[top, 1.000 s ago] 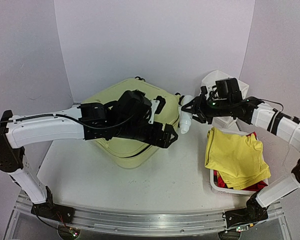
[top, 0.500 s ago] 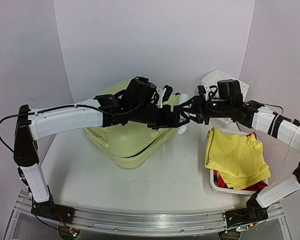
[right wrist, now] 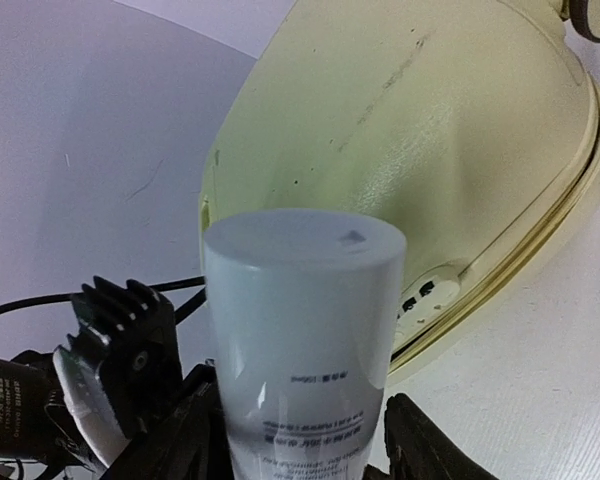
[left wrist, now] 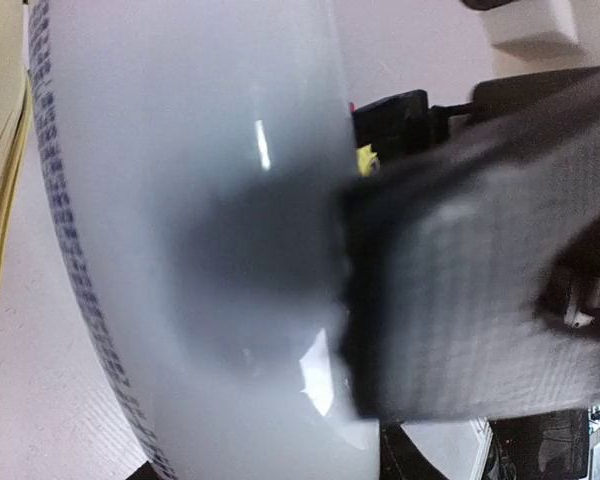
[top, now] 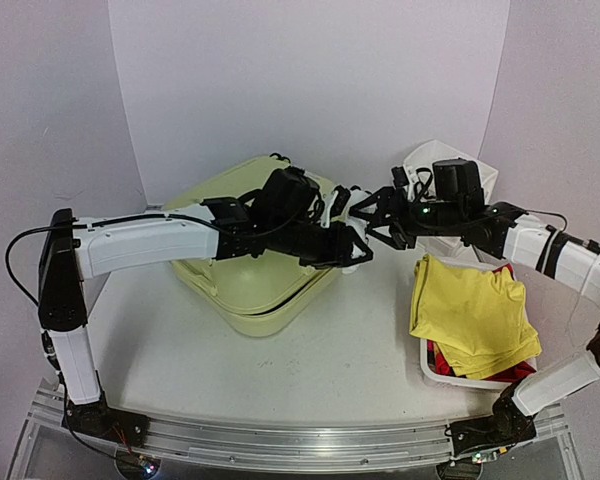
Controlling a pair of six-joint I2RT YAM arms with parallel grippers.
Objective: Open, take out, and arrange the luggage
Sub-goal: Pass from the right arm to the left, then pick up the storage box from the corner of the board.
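The luggage (top: 242,288) is a pale yellow-green hard-shell suitcase lying on the table left of centre; its shell fills the top of the right wrist view (right wrist: 450,120). A white bottle (top: 354,264) hangs in the air just right of it, between the two grippers. My left gripper (top: 350,247) is shut on the bottle, with its black finger pad (left wrist: 460,280) pressed against the bottle's white side (left wrist: 180,200). My right gripper (top: 377,216) is open, its fingers standing off both sides of the bottle (right wrist: 300,300).
A white basket (top: 450,378) at the right holds a folded yellow cloth (top: 475,310) over red items. A white organizer (top: 480,172) stands at the back right behind my right arm. White walls close the back and sides.
My left arm reached right from over the suitcase to the bottle and closed on it. My right gripper, which was holding the bottle, opened.
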